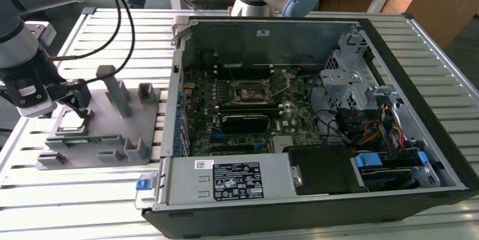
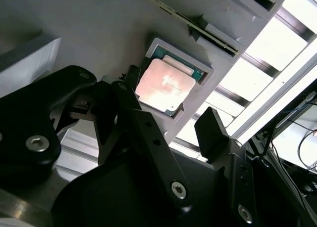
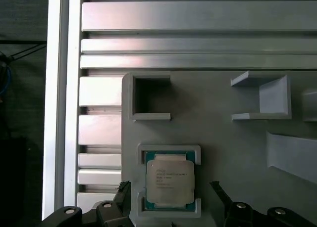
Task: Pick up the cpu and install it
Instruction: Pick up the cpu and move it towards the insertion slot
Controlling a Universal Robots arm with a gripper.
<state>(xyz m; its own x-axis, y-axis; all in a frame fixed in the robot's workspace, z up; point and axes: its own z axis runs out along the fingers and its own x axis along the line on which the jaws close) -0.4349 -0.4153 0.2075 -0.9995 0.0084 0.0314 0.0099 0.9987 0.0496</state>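
Note:
The cpu point(image 1: 73, 121), a flat square chip with a silver top, lies in a square pocket of the grey fixture point(image 1: 112, 150) on the exterior view's left. My gripper point(image 1: 77, 109) hangs just above it. In both wrist views the gripper is open, with a black finger point(image 2: 143, 123) on one side of the cpu point(image 2: 165, 83) and the other finger point(image 2: 213, 130) on the opposite side. The chip point(image 3: 169, 177) sits flat in its grey seat between the fingertips point(image 3: 124, 190), and nothing is held. The motherboard's socket point(image 1: 249, 90) lies open inside the computer case point(image 1: 419, 72).
A narrow green memory stick point(image 1: 88, 138) lies in a slot of the fixture, and grey upright posts point(image 1: 120, 91) stand beside the gripper. Cables point(image 1: 123, 21) hang from the arm. The case's metal walls, drive cage point(image 1: 348, 77) and power supply point(image 1: 232, 181) surround the motherboard.

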